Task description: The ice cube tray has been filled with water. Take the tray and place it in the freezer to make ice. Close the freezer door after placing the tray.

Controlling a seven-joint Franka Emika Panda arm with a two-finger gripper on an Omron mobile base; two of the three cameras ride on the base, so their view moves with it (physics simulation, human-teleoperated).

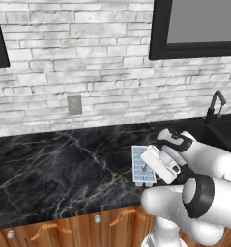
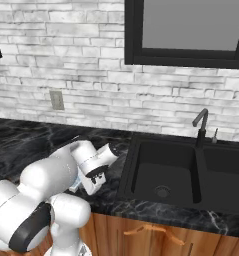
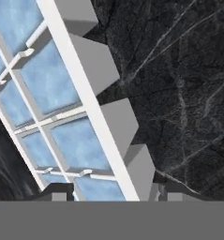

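Hand view runs the ice cube tray (image 3: 62,108) with its water (image 3: 50,77) diagonally at left, fingertips (image 3: 57,192) straddling its rim, grip uncertain. Left base view puts the tray at centre on the counter (image 1: 54,169); right base view adds the sink (image 2: 161,175).

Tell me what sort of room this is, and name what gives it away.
A kitchen, rendered in simulation. The signs: a black marble counter over wooden cabinets, a black sink with a faucet, and a water-filled ice cube tray lying on the counter.
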